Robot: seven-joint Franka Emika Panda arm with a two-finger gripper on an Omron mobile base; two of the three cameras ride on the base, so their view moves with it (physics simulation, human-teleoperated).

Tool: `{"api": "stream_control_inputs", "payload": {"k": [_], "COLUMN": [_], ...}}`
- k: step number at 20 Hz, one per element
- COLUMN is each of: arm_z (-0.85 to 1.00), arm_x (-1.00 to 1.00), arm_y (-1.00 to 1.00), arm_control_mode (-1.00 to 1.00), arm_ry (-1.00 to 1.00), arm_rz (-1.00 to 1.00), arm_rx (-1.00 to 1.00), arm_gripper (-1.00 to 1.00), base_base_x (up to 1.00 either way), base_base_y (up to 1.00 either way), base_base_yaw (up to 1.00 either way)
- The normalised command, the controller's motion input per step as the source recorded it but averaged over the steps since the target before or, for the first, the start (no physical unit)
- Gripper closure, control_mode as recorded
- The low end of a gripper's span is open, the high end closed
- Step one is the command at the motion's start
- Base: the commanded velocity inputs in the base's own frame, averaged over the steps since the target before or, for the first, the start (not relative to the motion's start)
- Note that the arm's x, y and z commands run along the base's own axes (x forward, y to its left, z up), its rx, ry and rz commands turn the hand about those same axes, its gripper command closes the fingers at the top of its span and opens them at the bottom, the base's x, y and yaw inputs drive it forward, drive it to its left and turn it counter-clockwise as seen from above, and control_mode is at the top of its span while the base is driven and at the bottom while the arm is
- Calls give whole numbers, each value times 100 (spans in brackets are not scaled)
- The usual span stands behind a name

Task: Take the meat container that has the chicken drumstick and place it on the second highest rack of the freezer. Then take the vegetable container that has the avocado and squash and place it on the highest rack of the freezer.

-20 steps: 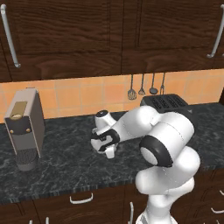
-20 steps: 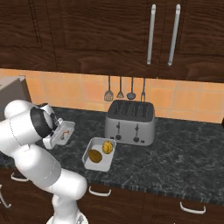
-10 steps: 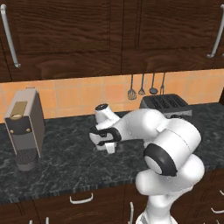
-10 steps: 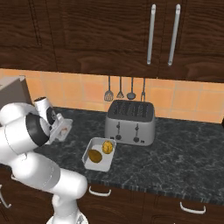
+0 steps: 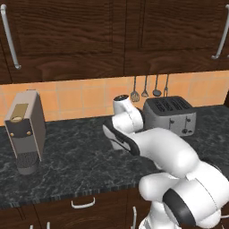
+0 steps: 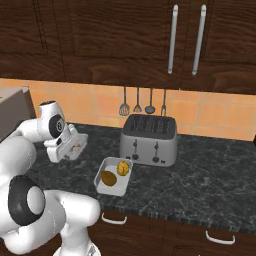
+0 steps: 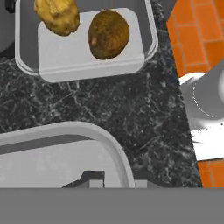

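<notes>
Left base view: white arm bends up over the dark marble counter (image 5: 67, 156), hand just left of the toaster (image 5: 172, 115). A pale tray edge, the meat container (image 5: 112, 136), shows under the hand, lifted above the counter. Coffee machine (image 5: 26, 129) stands well left of the toaster. Utensils (image 5: 150, 87) hang on the orange backsplash right above the toaster.

Right base view: gripper (image 6: 62, 147) sits well left of the toaster (image 6: 148, 140), clamped on the rim of the meat container (image 6: 70, 146), which is tilted and off the counter; something small and brownish lies inside, too small to name. Vegetable container (image 6: 113, 176) rests flat on the counter (image 6: 200, 185), just in front of the toaster's left end, with two items: avocado (image 6: 108, 177) nearer the front, yellow squash (image 6: 123, 167) nearer the toaster.

Hand view: meat container rim (image 7: 118, 153) curves across the bottom, one fingertip (image 7: 89, 178) on each side of its wall, so jaws are gripping it. Vegetable container (image 7: 144, 48) lies beyond on the counter, apart from it, holding avocado (image 7: 108, 34) and squash (image 7: 57, 15). Orange floor tiles (image 7: 197, 39) at right.
</notes>
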Motion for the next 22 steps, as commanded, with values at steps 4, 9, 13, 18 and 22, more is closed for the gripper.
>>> {"api": "stream_control_inputs", "payload": {"k": [4,9,13,18,22], "arm_z": [49,57,23,19,50], "arm_x": [-60,-52,-58,-15,0], "arm_y": [-85,-67,-47,-14,-55], "arm_control_mode": [-100,-100,-100,-100,-100], "arm_ry": [-8,-2,0,0,3], "arm_rz": [3,0,-2,-2,-4], "arm_rx": [10,9,-2,-9,0], "arm_gripper": [100,100,100,100,100], "base_base_x": [0,0,0,0,0], "base_base_y": [0,0,0,0,0], "base_base_yaw": [0,0,0,0,0]}}
